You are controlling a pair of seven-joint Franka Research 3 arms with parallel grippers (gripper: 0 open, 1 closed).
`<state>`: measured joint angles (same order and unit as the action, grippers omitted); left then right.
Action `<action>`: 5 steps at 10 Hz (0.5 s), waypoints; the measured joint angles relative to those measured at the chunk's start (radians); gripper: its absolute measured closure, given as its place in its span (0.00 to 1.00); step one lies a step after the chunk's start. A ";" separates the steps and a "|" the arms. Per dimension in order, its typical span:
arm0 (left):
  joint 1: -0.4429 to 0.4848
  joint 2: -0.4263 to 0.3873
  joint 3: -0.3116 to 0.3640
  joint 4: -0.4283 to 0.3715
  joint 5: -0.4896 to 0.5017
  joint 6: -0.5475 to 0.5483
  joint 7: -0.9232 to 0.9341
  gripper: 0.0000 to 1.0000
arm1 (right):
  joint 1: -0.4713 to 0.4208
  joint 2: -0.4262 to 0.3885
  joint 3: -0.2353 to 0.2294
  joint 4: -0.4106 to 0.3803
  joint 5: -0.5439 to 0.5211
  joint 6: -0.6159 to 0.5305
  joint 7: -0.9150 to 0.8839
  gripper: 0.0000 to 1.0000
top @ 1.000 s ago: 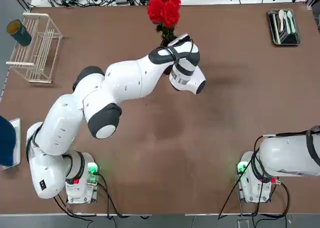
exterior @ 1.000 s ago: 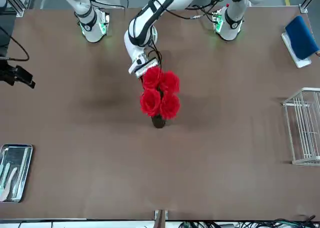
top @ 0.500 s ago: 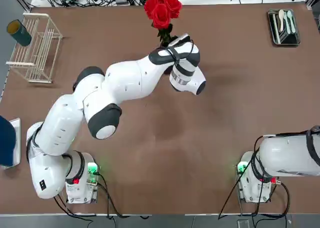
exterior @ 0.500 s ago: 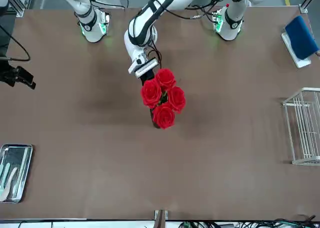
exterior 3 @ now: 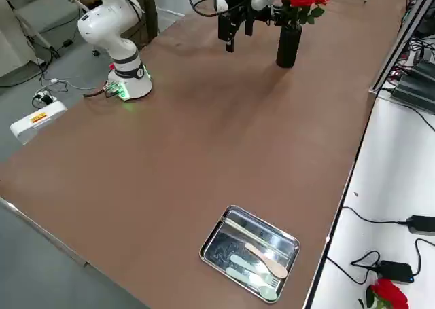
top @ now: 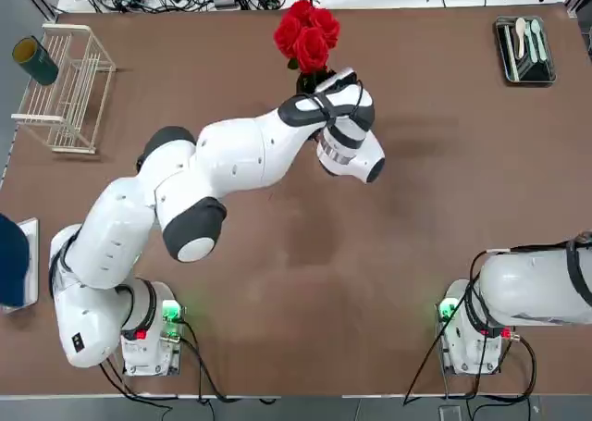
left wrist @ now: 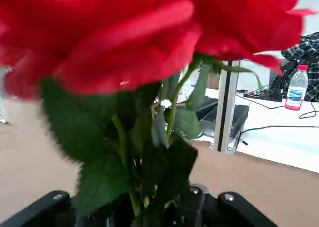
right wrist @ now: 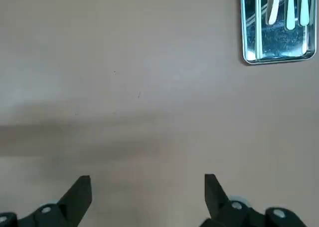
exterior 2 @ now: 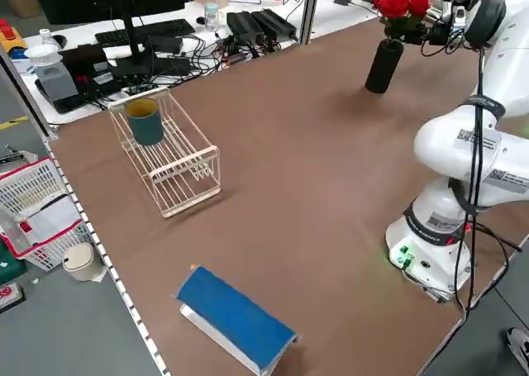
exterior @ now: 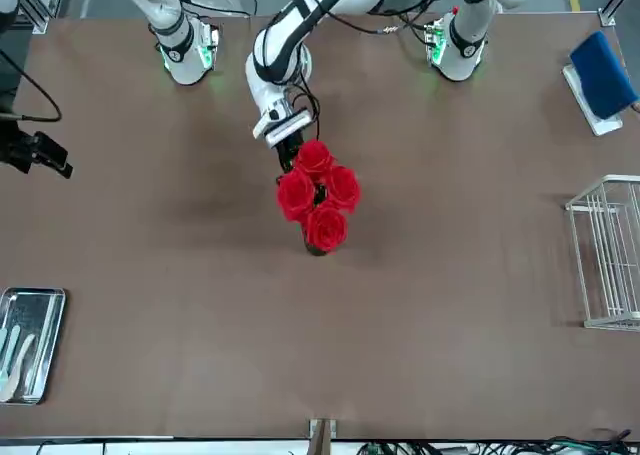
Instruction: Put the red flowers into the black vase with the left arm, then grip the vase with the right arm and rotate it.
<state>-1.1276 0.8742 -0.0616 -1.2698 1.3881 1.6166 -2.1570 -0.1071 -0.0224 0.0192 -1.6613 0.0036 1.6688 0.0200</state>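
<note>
The red flowers (exterior: 315,195) stand in the black vase (exterior 2: 383,66) at the far middle of the table, their blooms (top: 308,32) above its mouth. My left gripper (exterior: 290,155) is on the near side of the bunch, at the level of the stems just under the blooms. In the left wrist view its fingers (left wrist: 52,202) are spread, and the green stems and leaves (left wrist: 144,152) pass loosely between them. The right gripper (right wrist: 147,197) is open over bare table, on the parked arm (top: 536,291) at the near right.
A wire rack (top: 69,88) with a dark green cup (top: 35,60) stands at the far left. A metal tray (top: 524,49) with cutlery lies at the far right. A blue object (exterior 2: 235,318) lies at the near left edge.
The left gripper's fingers have spread apart around the stems. The bunch has shifted and turned a little in the vase. The right arm has not moved.
</note>
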 joint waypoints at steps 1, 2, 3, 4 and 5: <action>-0.007 0.000 0.000 0.002 0.000 -0.001 0.000 0.47 | 0.000 0.000 0.000 0.000 0.000 0.000 0.000 0.00; -0.012 0.000 0.000 0.005 0.000 -0.001 0.000 0.45 | 0.001 0.000 0.001 0.000 0.000 0.000 0.000 0.00; -0.013 0.000 -0.001 0.007 0.000 -0.001 0.000 0.44 | 0.003 0.000 0.001 0.000 0.000 0.000 0.000 0.00; -0.015 0.000 -0.004 0.007 0.000 -0.001 0.000 0.44 | 0.005 0.000 0.001 0.000 0.000 0.001 0.000 0.00; -0.023 0.000 -0.006 0.009 0.000 -0.004 0.000 0.44 | 0.010 0.000 0.002 0.000 0.000 0.001 0.000 0.00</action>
<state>-1.1505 0.8742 -0.0680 -1.2606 1.3882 1.6125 -2.1571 -0.0976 -0.0224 0.0209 -1.6609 0.0036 1.6702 0.0200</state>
